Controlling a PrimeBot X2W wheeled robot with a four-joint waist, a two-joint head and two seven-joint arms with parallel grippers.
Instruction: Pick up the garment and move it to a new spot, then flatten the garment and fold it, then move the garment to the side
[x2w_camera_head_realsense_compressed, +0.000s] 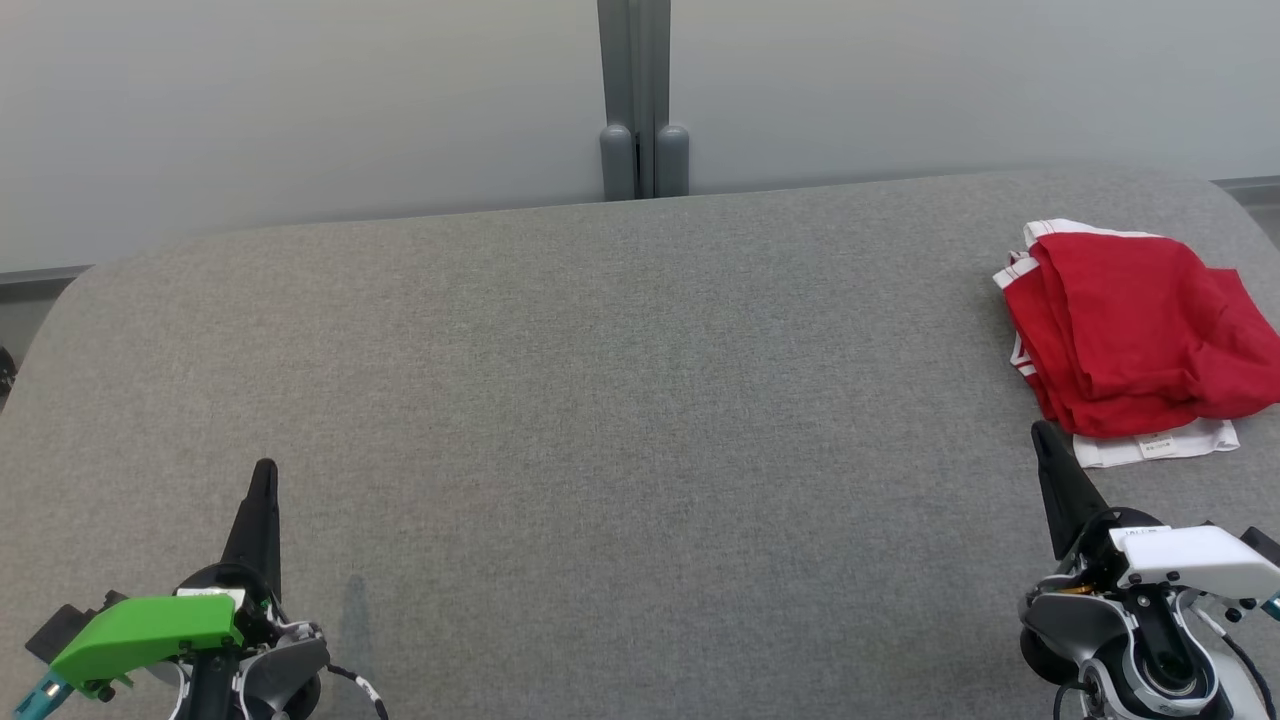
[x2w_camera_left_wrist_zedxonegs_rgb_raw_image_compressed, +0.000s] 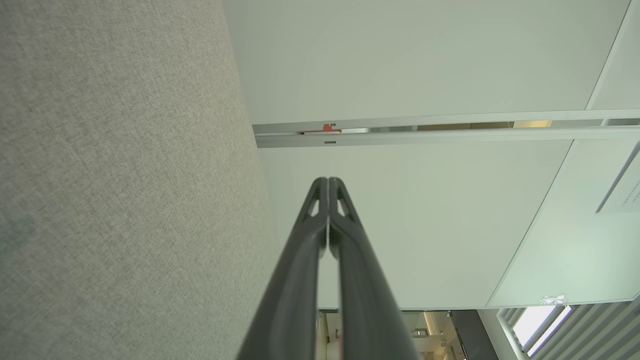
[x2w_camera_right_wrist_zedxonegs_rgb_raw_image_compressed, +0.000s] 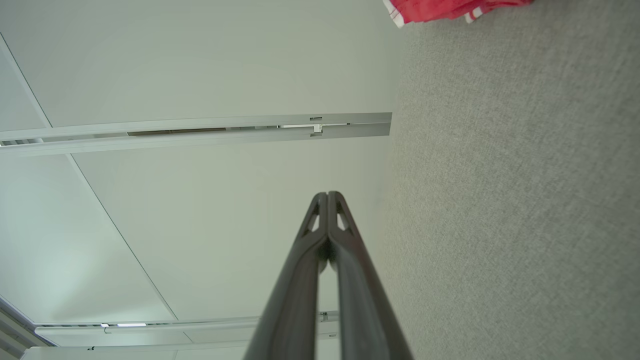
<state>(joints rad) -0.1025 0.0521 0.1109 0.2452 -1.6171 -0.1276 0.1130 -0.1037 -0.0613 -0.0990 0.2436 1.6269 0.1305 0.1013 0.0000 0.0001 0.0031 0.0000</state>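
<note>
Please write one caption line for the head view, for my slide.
Red garment lies at the table's right edge; left gripper and right gripper shut, holding nothing.

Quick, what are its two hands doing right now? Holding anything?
Left hand: closed, holding nothing.
Right hand: closed, holding nothing; red garment lies just beyond it.

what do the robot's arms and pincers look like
Both pincers are pairs of long, dark, tapering fingers with small triangular cut-outs near the tips. The left pincer has a wrist with a bright green cover and a black-and-white banded cable. The right pincer has a white cover over a silver-grey housing.
</note>
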